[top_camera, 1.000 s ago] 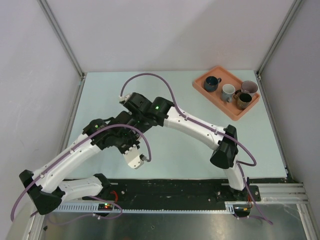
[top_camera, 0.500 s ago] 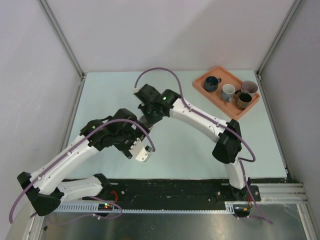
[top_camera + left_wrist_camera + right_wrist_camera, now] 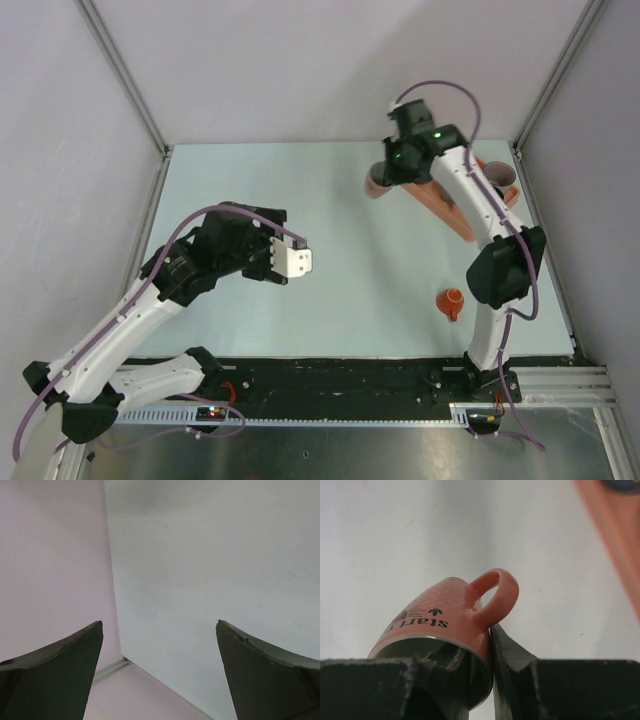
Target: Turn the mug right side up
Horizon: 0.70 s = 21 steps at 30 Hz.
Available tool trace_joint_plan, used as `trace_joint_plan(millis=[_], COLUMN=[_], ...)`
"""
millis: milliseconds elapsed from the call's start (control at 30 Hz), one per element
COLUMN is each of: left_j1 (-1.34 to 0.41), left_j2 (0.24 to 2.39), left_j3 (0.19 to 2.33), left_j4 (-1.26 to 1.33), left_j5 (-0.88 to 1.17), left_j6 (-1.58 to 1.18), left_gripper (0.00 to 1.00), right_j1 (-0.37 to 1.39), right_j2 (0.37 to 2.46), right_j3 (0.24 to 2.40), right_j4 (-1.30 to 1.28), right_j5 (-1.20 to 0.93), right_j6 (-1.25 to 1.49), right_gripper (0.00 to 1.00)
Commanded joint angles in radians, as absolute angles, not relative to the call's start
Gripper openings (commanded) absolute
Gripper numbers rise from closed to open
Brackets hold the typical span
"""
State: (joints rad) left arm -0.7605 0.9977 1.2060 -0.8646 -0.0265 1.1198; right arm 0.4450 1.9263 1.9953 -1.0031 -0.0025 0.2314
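Grip was on the wall of the mug (image 3: 440,615). The right gripper (image 3: 476,647) was closed on the rim (image 3: 432,639), with one finger inside the mouth and the other pressed on the outside, touching the base of the handle (image 3: 495,592). The mug sat tilted ahead of the fingers, its mouth toward the wrist and its base pointing away, so the lettering read upside down in the wrist view. From above, the right gripper (image 3: 388,172) held the mug (image 3: 377,186) apparently clear of the table (image 3: 300,180), with the tray (image 3: 455,220) just beside it. The left gripper (image 3: 160,630) hung well apart, its fingers spread wide with nothing between them.

The mug looked like glazed ceramic: stiff, slick under the pads, fairly heavy for a pinch on one wall, and likely to chip if knocked or dropped. Held by the rim alone, its weight hung to one side of the pads, so it could probably swivel between them. The handle against the outer finger may have helped check that. This hold suited lowering the mug base first, gently.
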Motion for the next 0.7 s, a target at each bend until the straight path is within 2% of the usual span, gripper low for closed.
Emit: trace_joint_plan(millis=[0, 233, 433, 667], left_j1=[-0.692, -0.602, -0.517, -0.47], left_j2=[0.95, 0.916, 0.939, 0.967], left_j3=[1.139, 1.014, 0.999, 0.996], left_j4=[-0.74, -0.7, -0.698, -0.697], left_j5=[-0.035, 0.016, 0.049, 0.075], left_j6=[0.96, 0.859, 0.825, 0.816], left_gripper=[0.98, 0.98, 0.98, 0.98], right_j1=[0.27, 0.032, -0.114, -0.145], right_j2=[1.947, 2.224, 2.321, 2.45], right_j3=[2.151, 2.488, 2.494, 2.591], right_j4=[-0.941, -0.934, -0.759, -0.711], right_j5=[-0.048, -0.098, -0.106, -0.078], right_j6=[0.225, 0.281, 0.348, 0.301], right_gripper=[0.0, 0.0, 0.0, 0.0])
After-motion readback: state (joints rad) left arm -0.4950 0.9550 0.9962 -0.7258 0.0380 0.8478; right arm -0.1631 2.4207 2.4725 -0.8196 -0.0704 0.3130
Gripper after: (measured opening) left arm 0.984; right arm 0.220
